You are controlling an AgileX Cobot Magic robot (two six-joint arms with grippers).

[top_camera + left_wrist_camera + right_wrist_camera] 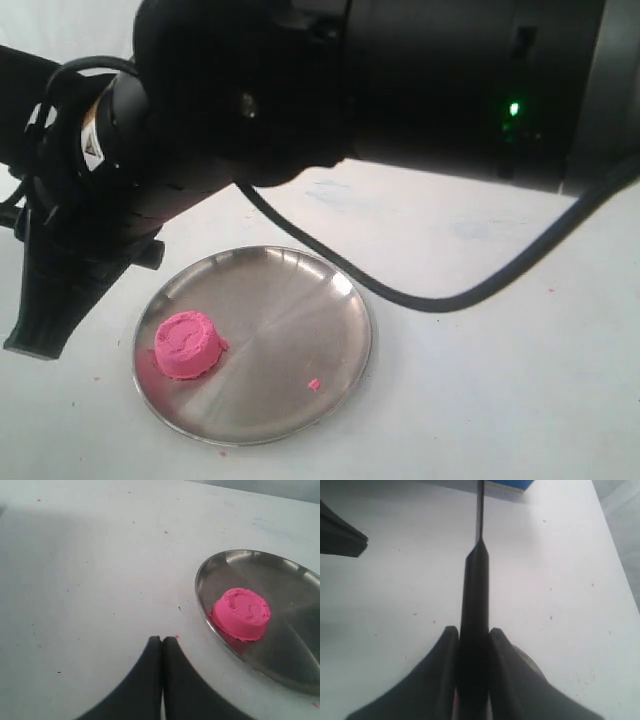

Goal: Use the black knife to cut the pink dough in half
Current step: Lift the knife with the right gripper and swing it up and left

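A round steel plate (300, 300) is seen lying flat on the white table (500, 380). One whole lump of pink dough (186, 345) is contained in it, seated near the plate's left rim in the exterior view and shaped as a low puck with a rough top. The dough is uncut. A tiny pink crumb (314, 384) is located on the bare metal toward the plate's lower right, well apart from the lump. Further pink specks are scattered on the table around the plate.

The left gripper (162, 642) is positioned over the table just beside the plate's rim, on the side nearest the dough. Its fingers (150, 680) are pressed together with nothing between them. In the exterior view the right gripper's dark finger (50, 300) is seen pointing down at the table to the left of the plate.

The black knife (476, 605) is clamped by its handle between the fingers (437, 675) of the right gripper (472, 635). The blade is directed straight out ahead of the gripper, over bare table. A blue object (507, 484) is visible at the table's far edge. In the exterior view a large black arm body (400, 80) fills the upper frame, with a black cable (440, 295) looping across the table.
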